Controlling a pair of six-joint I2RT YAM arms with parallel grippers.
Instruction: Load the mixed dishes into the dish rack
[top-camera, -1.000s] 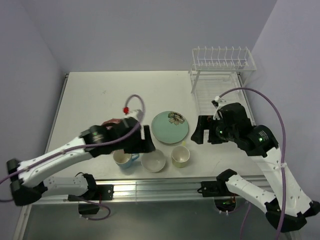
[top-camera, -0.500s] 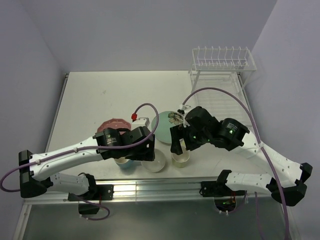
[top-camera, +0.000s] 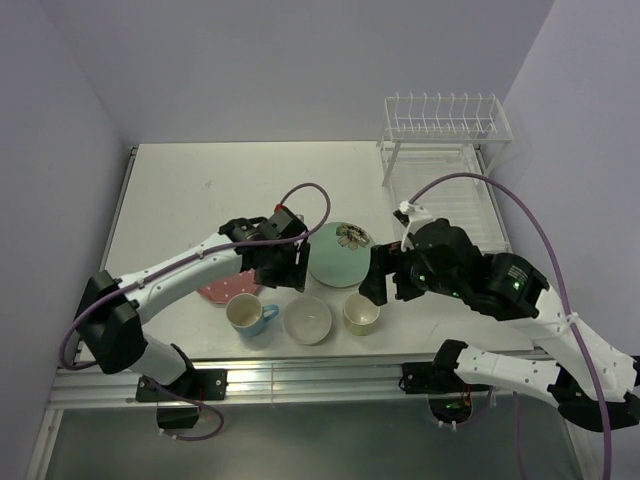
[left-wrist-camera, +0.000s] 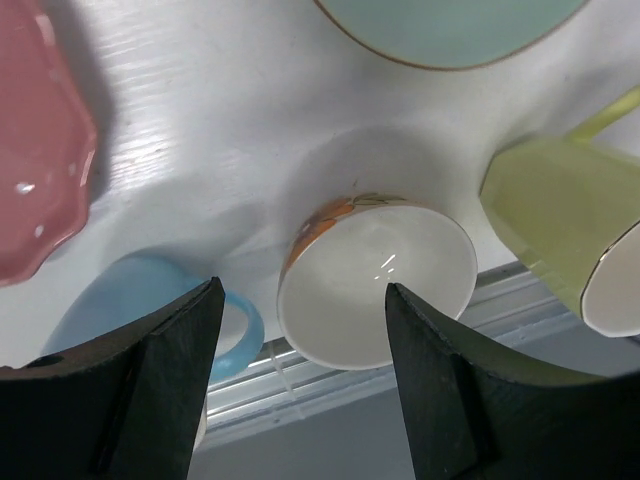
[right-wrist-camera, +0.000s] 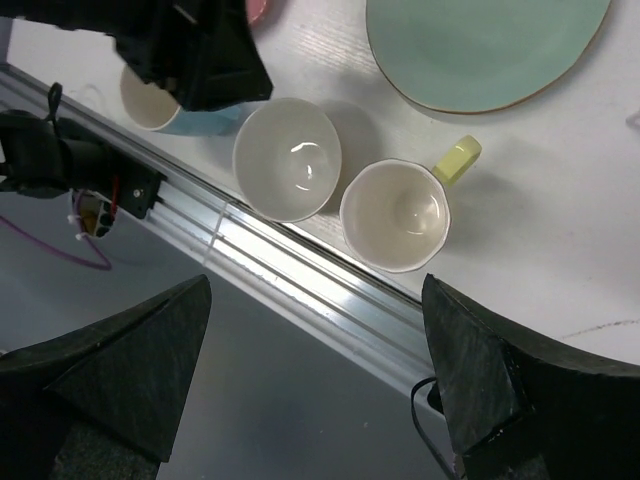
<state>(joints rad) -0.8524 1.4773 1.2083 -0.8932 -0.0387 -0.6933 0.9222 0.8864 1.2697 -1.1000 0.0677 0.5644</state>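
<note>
A: Cream bowl sits right under our left fingers. They are spread wide and hold nothing.

B: Our right fingers are wide apart too, with nothing in them. They hang by the yellow-green mug.

A: So we have two arms over one little spot. We think they could bump each other if both go down.

B: Yes. And look how the dishes lie. The bowl is between the blue mug and the yellow-green mug, all in a row by the near edge of the surface.

A: If we push the bowl instead of pinching it, it could slide off that edge onto the metal rail.

B: The blue mug's handle is just beside the bowl. One finger could hit it on the way down and knock the mug.

A: The bowl is round and shiny. We guess it could slip out if we only catch a little of the rim.

B: The mint-green plate and the pink plate lie flat just behind. We could scrape them.

A: And the dish rack is far off in the back right corner. We see no dishes in it. That is a long way to carry a slippery bowl.
</note>
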